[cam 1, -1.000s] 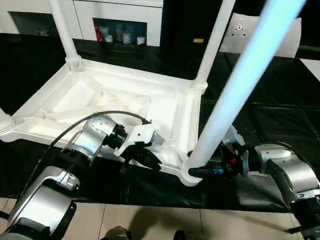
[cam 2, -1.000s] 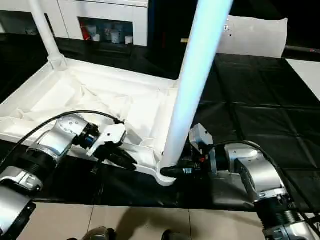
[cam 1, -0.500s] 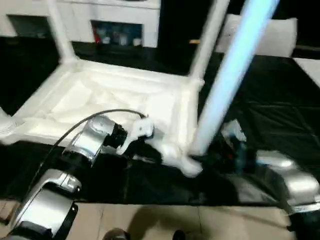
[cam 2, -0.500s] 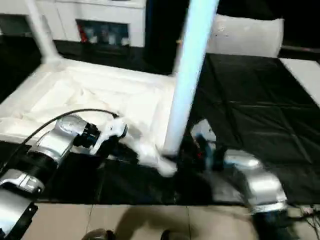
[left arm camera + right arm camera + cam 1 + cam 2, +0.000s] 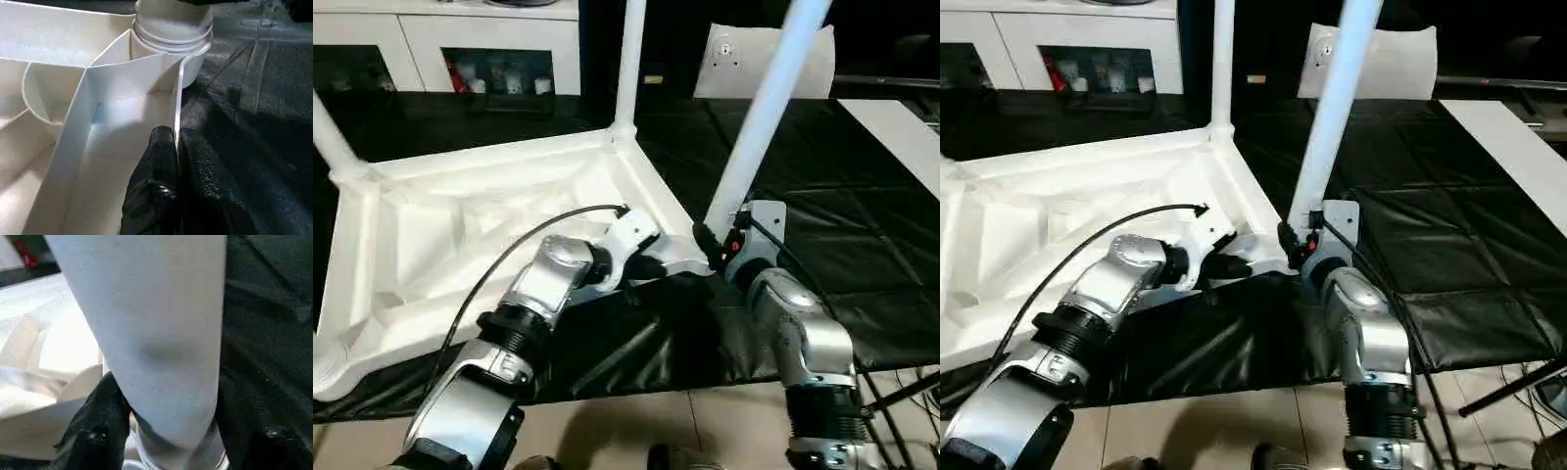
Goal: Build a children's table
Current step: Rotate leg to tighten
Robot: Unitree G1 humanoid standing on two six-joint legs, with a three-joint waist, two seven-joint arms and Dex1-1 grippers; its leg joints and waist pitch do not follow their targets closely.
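the children's table (image 5: 460, 225) lay upside down on a wrinkled black sheet (image 5: 862, 245), its smooth white plastic top showing thin ribs and a raised rim, with long tapered round legs rising out of frame from rounded corner sockets. the near leg (image 5: 759, 117) stood in the corner closest to the robot, looking faintly blue beside the whiter far leg (image 5: 628, 59). the left gripper (image 5: 177, 161) was pinched shut on the table's thin rim wall just beside that corner; the left wrist view showed its rough, pebbled black fingers (image 5: 156, 166) on either side of the wall, and the ringed socket collar (image 5: 173, 34) beyond, which the head views hid behind the arm. the right gripper (image 5: 710, 240) held the near leg at its base, jaws spread about its round shaft; the right wrist view showed one black finger (image 5: 98, 426) against the leg, the other dark and hard to make out against the sheet. white cabinets (image 5: 450, 39) with small, indistinct items stood behind, and a white board (image 5: 764, 59) leaned at the back, partly covered by the leg.
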